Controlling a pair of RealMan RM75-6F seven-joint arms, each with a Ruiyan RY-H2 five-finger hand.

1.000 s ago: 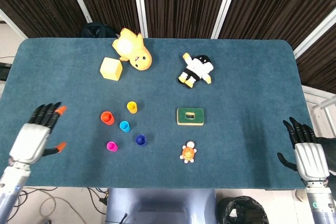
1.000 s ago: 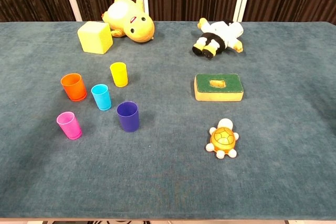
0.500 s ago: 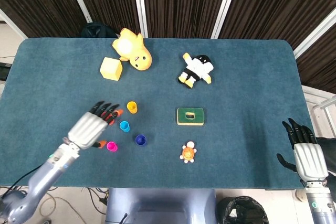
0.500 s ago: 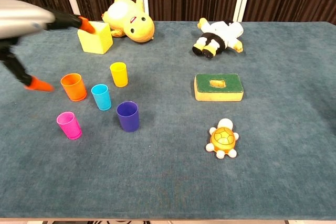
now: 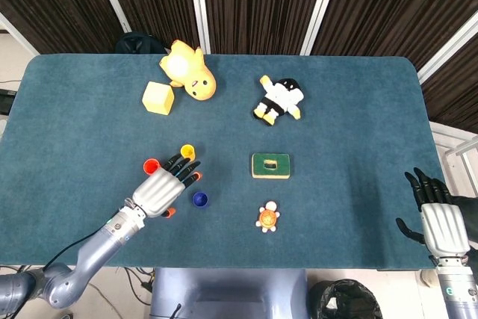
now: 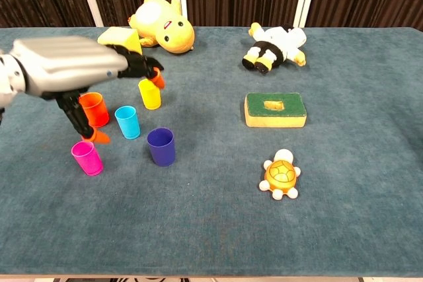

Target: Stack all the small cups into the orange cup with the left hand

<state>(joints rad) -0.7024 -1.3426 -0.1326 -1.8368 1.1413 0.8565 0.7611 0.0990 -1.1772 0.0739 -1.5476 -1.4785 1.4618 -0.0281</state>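
Orange cup [image 6: 92, 109] stands left of the cyan cup [image 6: 127, 122], with yellow [image 6: 150, 93], purple [image 6: 161, 146] and pink [image 6: 87, 158] cups close around. I have my left hand [image 6: 69, 74] above them, fingers spread, gripping nothing. My right hand [image 5: 439, 223] hovers open at the table's [image 5: 351, 110] right edge.

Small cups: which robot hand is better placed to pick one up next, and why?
Left. The left robot hand hovers open over the small cups beside the orange cup; the right robot hand hovers at the table's right edge.
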